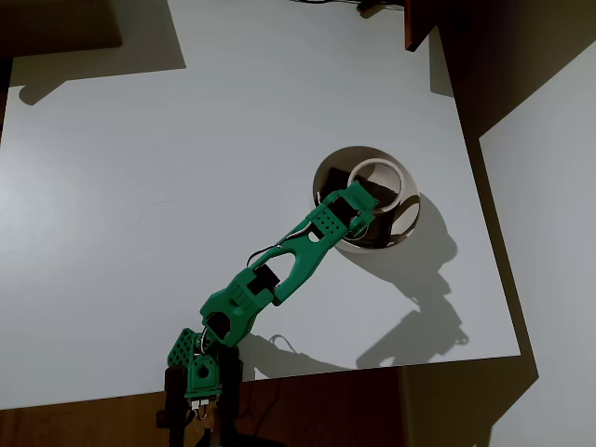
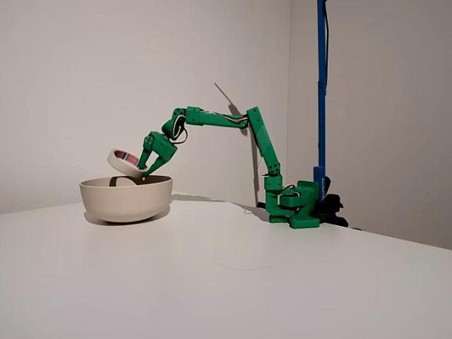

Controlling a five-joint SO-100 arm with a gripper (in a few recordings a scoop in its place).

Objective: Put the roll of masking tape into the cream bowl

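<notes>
The cream bowl (image 1: 411,215) stands right of the table's middle in the overhead view and at the left in the fixed view (image 2: 127,199). My green gripper (image 1: 359,207) reaches over it, shut on the roll of masking tape (image 1: 376,164). In the fixed view the roll of masking tape (image 2: 124,162) hangs tilted just above the bowl's rim, with red marks showing on its inner core. There the gripper (image 2: 145,170) holds the roll's right side, its fingertips dipping to the rim. A dark patch shows inside the bowl under the fingers.
The arm's base (image 2: 296,205) sits at the table's near edge in the overhead view, beside a blue upright pole (image 2: 321,85). The white table (image 1: 140,233) ends close to the right of the bowl. A dark brown board (image 1: 419,23) stands at the far edge.
</notes>
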